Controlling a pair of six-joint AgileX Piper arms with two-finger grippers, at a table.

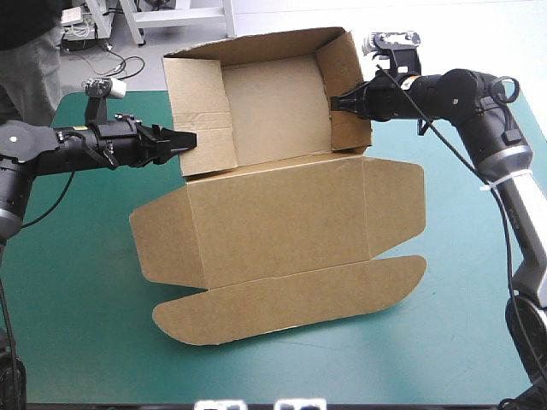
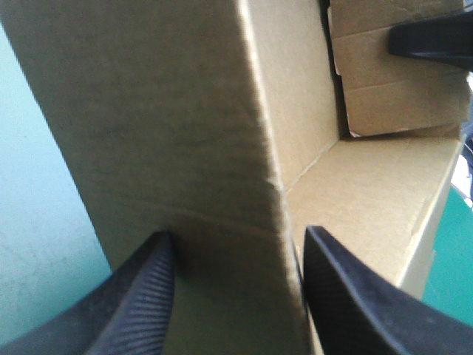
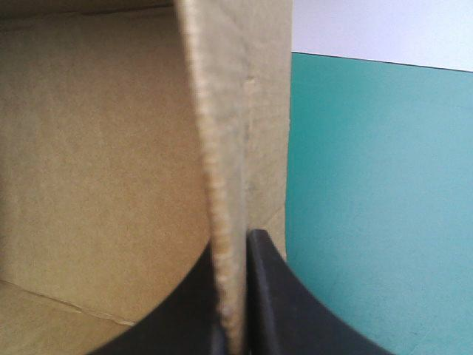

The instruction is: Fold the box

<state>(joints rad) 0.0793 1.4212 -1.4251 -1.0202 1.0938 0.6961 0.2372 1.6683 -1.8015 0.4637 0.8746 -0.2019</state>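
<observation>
The brown box (image 1: 273, 213) stands as an open tray (image 1: 273, 111) at the far side, its lid flat toward the near edge with a rounded front flap (image 1: 291, 303). My left gripper (image 1: 190, 141) (image 2: 236, 237) is open. Its fingers sit on either side of the tray's left wall (image 2: 222, 148), which leans inward. On the tray's right wall (image 3: 236, 148), my right gripper (image 1: 335, 102) (image 3: 236, 240) is shut on the board's top edge. One finger of the right gripper (image 2: 436, 41) shows across the tray in the left wrist view.
The teal-green cover (image 1: 85, 325) shows to the left, right and front of the box. The tray's back wall stands close to the table's far edge (image 1: 128, 96).
</observation>
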